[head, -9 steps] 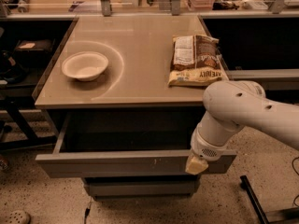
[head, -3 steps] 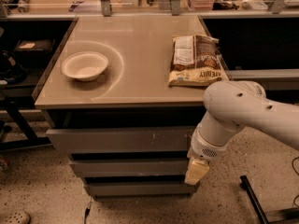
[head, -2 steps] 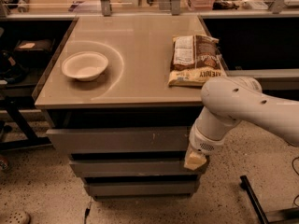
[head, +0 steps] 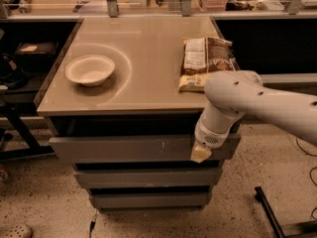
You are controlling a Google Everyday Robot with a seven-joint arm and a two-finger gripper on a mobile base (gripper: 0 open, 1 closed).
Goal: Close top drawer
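Note:
The top drawer (head: 124,148) is a wide grey metal front just under the tabletop, with small pale scratches (head: 162,145) right of centre. It is pushed in, with a dark gap above it, and its front looks wider than the two lower fronts. My gripper (head: 200,153) is at the end of the white arm (head: 233,100). It is against the drawer front near its right end, pointing down, and the arm hides part of the front.
Two narrower grey drawer fronts (head: 148,176) sit below. A white bowl (head: 90,69) and a snack bag (head: 205,61) lie on the tan tabletop (head: 148,38). There is a dark shelf unit (head: 22,78) to the left and a black floor stand (head: 270,212) at the lower right.
The top drawer, pulled well out three seconds ago, is pushed in. Over the last second my gripper moved in to the top drawer's front.

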